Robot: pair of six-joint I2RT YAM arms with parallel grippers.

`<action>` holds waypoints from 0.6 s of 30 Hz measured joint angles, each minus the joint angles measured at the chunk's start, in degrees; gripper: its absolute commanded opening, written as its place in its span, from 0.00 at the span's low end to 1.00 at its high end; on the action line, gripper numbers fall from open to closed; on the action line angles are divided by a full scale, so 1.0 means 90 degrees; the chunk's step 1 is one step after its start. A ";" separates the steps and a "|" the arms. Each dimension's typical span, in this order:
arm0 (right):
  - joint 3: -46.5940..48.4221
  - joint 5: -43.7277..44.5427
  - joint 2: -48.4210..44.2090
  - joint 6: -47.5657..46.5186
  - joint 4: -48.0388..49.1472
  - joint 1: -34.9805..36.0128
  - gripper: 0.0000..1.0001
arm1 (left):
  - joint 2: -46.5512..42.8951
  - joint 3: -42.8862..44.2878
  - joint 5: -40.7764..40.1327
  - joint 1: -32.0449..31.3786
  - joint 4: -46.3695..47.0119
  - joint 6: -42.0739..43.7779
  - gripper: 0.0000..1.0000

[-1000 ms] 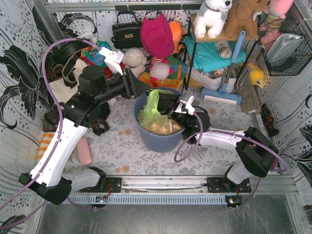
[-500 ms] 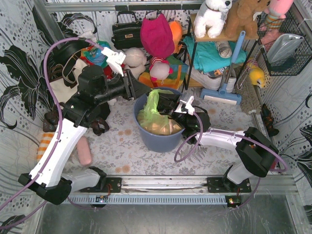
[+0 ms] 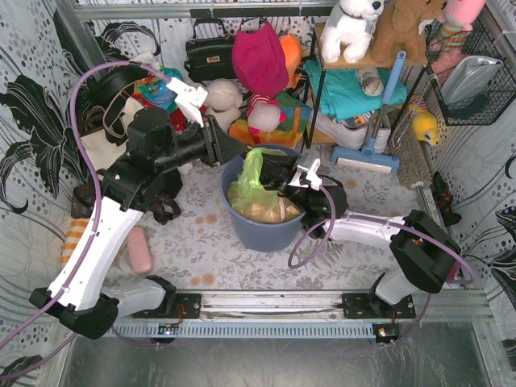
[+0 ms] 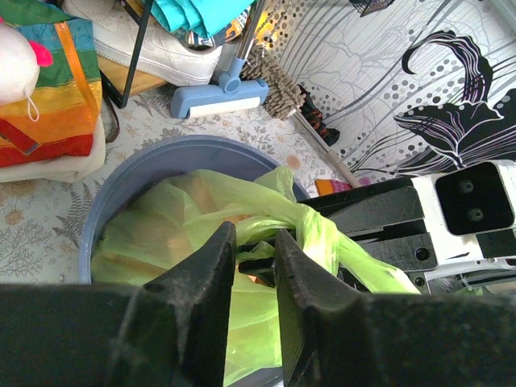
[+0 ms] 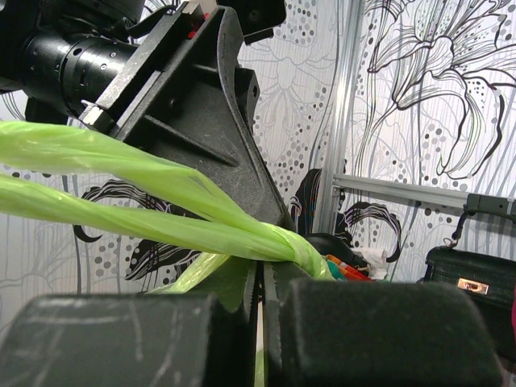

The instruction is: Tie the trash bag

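The lime-green trash bag (image 3: 251,192) sits in the blue-grey round bin (image 3: 266,230), and tan scraps show through it. My right gripper (image 3: 271,167) is over the bin's far right rim. It is shut on a twisted strand of the bag's neck (image 5: 161,226), with thin green plastic pinched between its jaws (image 5: 260,270). My left gripper (image 3: 241,150) comes in from the left at the bin's far rim. Its jaws (image 4: 256,235) stand a little apart, with the bag's twisted strand (image 4: 310,226) running across just past the tips. The bin's rim (image 4: 145,161) lies below.
A cream tote with black straps (image 3: 103,141) lies at the far left. A black handbag (image 3: 211,52), plush toys and a pink cloth (image 3: 260,56) crowd the back. A shelf rack (image 3: 355,89) and a blue floor brush (image 3: 367,157) stand back right. A pink roll (image 3: 141,250) lies front left.
The left wrist has shifted very slightly near the bin's far rim. The right gripper keeps its hold on the bag's neck, and the bag has barely moved.
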 measured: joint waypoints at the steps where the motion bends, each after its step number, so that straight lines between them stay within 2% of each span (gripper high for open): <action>1: 0.0000 -0.0002 0.0000 0.0000 0.0000 0.0000 0.00 | -0.0007 0.0000 0.0000 0.0000 0.0005 0.0007 0.27; 7: 0.0000 -0.0002 0.0000 0.0000 0.0000 0.0000 0.00 | -0.0041 0.0000 0.0012 0.0000 0.0053 0.0041 0.15; 10: 0.0000 -0.0002 0.0000 0.0000 0.0000 0.0000 0.00 | -0.0044 0.0000 0.0027 0.0002 0.0078 0.0044 0.02; 11: 0.0000 -0.0002 0.0000 0.0000 0.0000 0.0000 0.00 | -0.0049 0.0000 0.0041 0.0007 0.0095 0.0049 0.00; 18: 0.0000 -0.0002 0.0000 0.0000 0.0002 0.0000 0.04 | -0.0109 -0.0034 0.0075 0.0005 0.0119 0.0044 0.00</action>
